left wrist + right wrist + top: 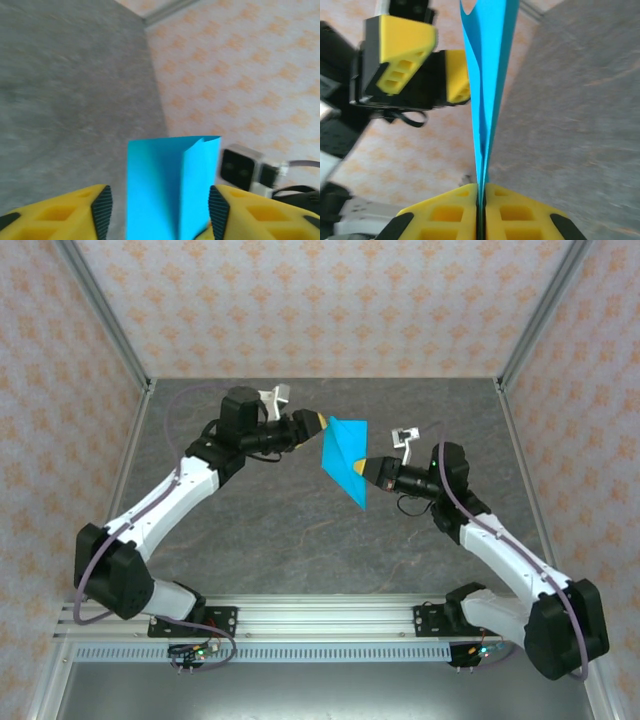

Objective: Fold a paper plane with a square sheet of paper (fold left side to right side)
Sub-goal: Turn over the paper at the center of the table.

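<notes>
quick headcount: two arms, left arm (pixel 165 495) and right arm (pixel 505 550), so two grippers, left gripper (pixel 318 423) and right gripper (pixel 360 469), each with two yellow fingers (pixel 55 215), four fingers total. just one sheet of paper (pixel 343 445), cyan-blue. one grey table (pixel 280 540). two wrist cameras, left camera (pixel 277 396) and right camera (pixel 404 437). three patterned walls: back wall (pixel 320 300), left wall (pixel 50 390), right wall (pixel 590 390). one metal rail (pixel 320 625) along the front edge

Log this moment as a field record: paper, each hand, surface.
paper: cyan paper plane, folded, layers slightly splayed
holder: right hand, shut on the paper plane
other: left hand, open, straddling the paper without touching it
surface: grey table
</notes>
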Controlling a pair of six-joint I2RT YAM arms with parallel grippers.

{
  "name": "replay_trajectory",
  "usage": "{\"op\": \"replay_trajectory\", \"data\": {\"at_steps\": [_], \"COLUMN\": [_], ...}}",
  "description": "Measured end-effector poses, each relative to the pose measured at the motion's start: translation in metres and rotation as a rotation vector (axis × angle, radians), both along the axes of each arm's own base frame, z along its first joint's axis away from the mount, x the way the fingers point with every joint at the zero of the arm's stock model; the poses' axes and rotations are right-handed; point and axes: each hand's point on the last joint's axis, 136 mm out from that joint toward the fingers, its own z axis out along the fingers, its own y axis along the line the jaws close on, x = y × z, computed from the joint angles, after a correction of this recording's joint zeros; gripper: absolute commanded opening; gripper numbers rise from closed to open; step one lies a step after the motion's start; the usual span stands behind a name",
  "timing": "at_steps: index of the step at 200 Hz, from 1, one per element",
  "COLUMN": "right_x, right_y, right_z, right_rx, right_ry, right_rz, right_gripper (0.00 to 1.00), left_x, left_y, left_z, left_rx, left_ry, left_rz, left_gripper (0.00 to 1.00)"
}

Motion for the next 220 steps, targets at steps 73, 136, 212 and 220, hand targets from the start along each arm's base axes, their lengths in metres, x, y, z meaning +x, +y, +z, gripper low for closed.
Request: {"op": "replay_trajectory", "data": {"at_steps": [73, 136, 212, 220], "right_x": [0.006, 0.03, 0.044, 0.045], "right_y": [-0.02, -0.016, 0.014, 0.016], "right_z": [-0.045, -0.12, -0.202, -0.206], "right_rx": [-0.643, -1.535, -2.089, -2.095], "right_ry": [0.0, -0.095, -0.27, -0.267], "right_rz": [-0.212, -0.304, -0.199, -0.192], "right_gripper": [0.06, 0.06, 0.08, 0.1], "left_x": [-0.061, -0.079, -0.083, -0.084], "left_y": [0.08, 0.13, 0.148, 0.149], "left_z": [0.016, 0.009, 0.01, 0.01], "left_rx": [0.279, 0.4, 0.452, 0.454], "left_ry": [-0.237, -0.275, -0.28, -0.283], "left_rz": [0.249, 0.432, 0.499, 0.501], "left_gripper": [0.69, 0.77, 0.8, 0.8]}}
